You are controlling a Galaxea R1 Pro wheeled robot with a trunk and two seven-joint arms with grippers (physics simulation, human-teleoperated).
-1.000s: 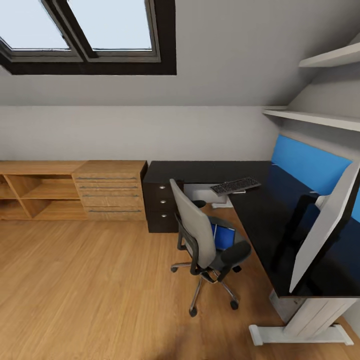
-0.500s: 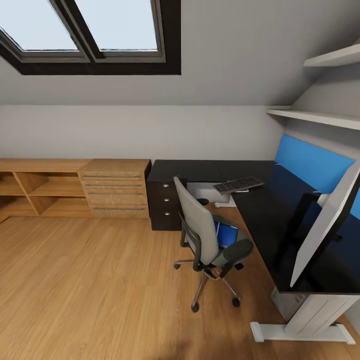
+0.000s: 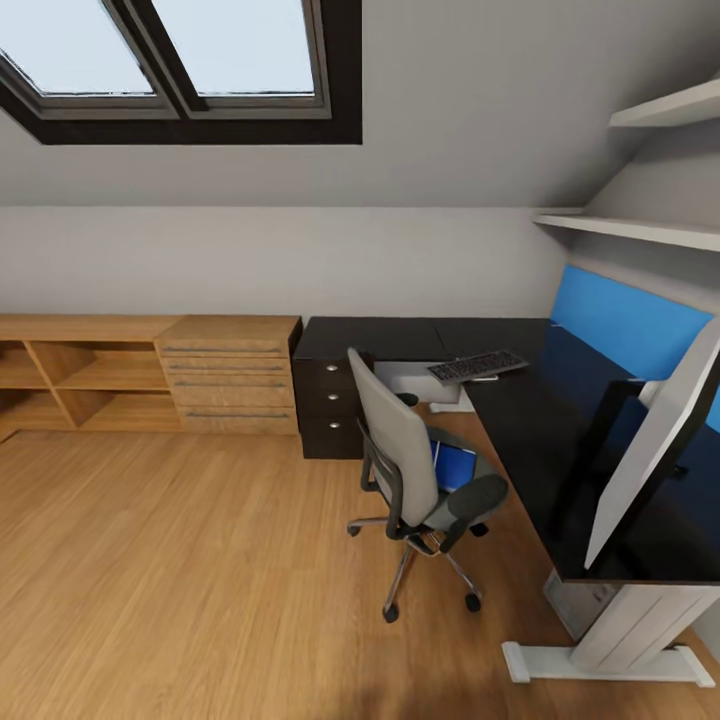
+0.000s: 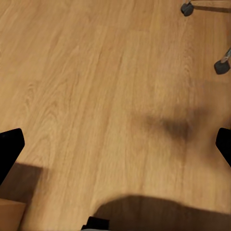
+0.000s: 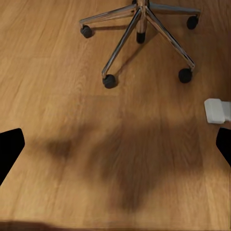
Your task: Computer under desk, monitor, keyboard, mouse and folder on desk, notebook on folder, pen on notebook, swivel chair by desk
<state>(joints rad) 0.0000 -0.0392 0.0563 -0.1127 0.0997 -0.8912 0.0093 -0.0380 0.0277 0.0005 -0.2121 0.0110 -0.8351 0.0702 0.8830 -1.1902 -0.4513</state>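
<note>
The desk (image 3: 520, 420) with its glossy black top runs along the right wall and turns the corner at the back. The keyboard (image 3: 478, 365) lies on it near the corner. The monitor (image 3: 650, 450) stands on the near end, seen from behind as a pale slanted panel. The swivel chair (image 3: 405, 465) stands just left of the desk, and the blue folder (image 3: 455, 466) lies on its seat. My left gripper (image 4: 115, 149) is open over bare floor. My right gripper (image 5: 115, 147) is open above the floor near the chair's chrome base (image 5: 139, 29).
A black drawer unit (image 3: 330, 405) sits under the desk's back part, with a wooden dresser (image 3: 230, 375) and open shelves (image 3: 70, 375) to its left. A blue wall panel (image 3: 625, 325) and wall shelves (image 3: 640, 232) are above the desk. The desk's white foot (image 5: 216, 110) lies nearby.
The whole head view has shifted slightly, so the camera moved. The chair, keyboard and monitor have kept their places.
</note>
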